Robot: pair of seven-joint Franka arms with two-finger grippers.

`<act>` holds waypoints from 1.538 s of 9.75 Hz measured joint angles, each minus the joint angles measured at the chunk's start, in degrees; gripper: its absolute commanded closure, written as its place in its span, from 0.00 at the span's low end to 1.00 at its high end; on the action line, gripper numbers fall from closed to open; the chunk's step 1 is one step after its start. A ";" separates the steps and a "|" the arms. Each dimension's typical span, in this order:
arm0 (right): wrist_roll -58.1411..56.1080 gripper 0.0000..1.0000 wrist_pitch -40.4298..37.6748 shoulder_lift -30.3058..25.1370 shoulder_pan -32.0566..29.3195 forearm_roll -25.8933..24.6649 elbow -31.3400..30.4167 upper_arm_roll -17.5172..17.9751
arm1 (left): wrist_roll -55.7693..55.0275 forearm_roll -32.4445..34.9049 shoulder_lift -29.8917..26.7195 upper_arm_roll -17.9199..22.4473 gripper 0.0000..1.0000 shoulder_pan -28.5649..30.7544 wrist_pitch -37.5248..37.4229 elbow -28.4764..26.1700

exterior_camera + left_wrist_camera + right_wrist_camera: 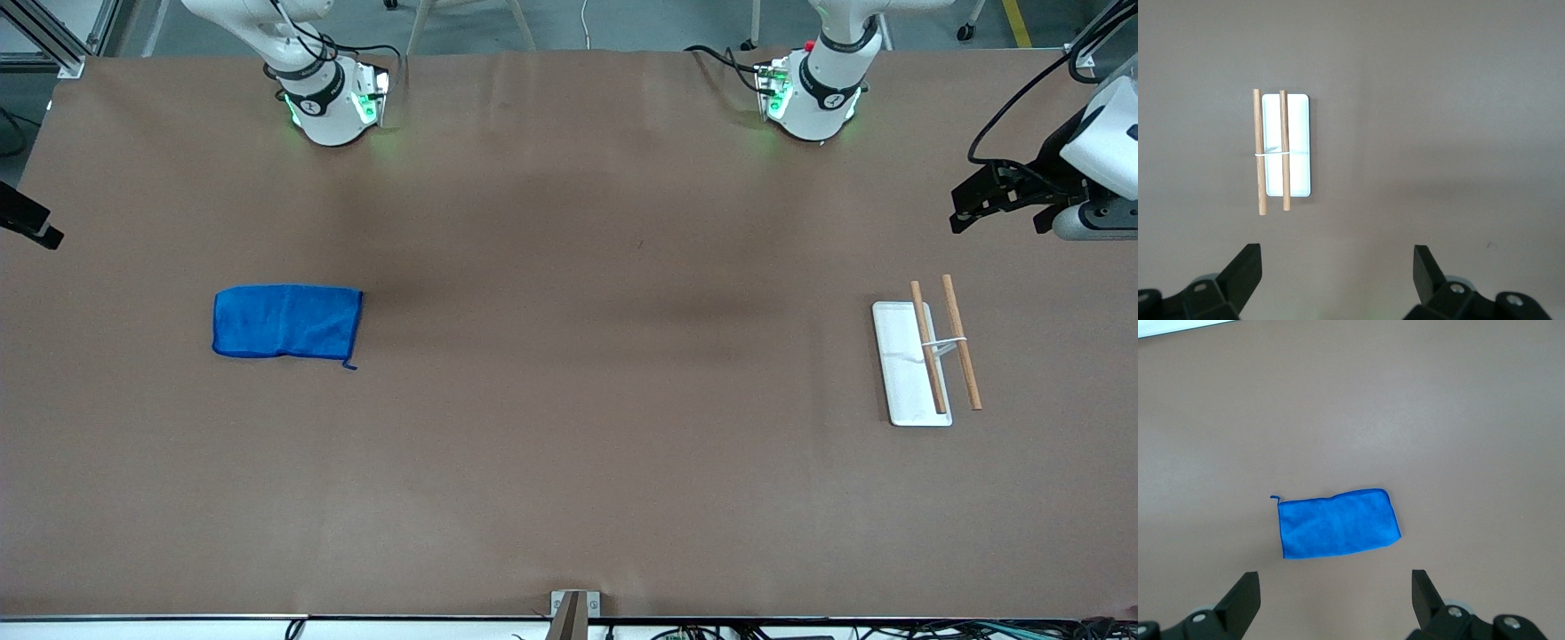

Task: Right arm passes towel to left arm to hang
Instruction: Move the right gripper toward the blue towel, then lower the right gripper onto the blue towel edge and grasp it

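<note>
The bright blue towel (286, 321) lies flat on the brown table toward the right arm's end, with a loose thread at one corner. It also shows in the right wrist view (1337, 524). My right gripper (1336, 577) is open and empty, high above the table beside the towel; only a black part of it shows at the edge of the front view (36, 227). My left gripper (1337, 250) is open and empty, up in the air at the left arm's end of the table (969, 209), beside the rack.
A small rack stands toward the left arm's end: a white base plate (900, 373) with two wooden rods (960, 342) above it, tied by a thin white band. It also shows in the left wrist view (1297, 143). Brown paper (569, 400) covers the table.
</note>
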 measured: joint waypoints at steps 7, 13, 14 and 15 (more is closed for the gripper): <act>0.00 0.00 -0.65 0.00 0.09 0.00 -0.19 0.06 | 0.01 0.00 0.36 0.00 0.00 0.00 -0.01 0.00; -0.11 0.00 15.35 0.88 0.73 0.03 -24.21 1.48 | 0.01 0.00 0.45 0.01 0.00 0.04 -0.01 0.04; -0.52 0.00 21.12 1.14 0.73 0.03 -30.22 1.48 | 0.01 0.00 0.57 0.01 0.00 0.04 -0.01 0.04; -1.66 0.00 29.64 1.43 0.74 0.03 -36.64 1.49 | 0.01 0.00 0.67 0.02 0.00 0.05 -0.01 0.04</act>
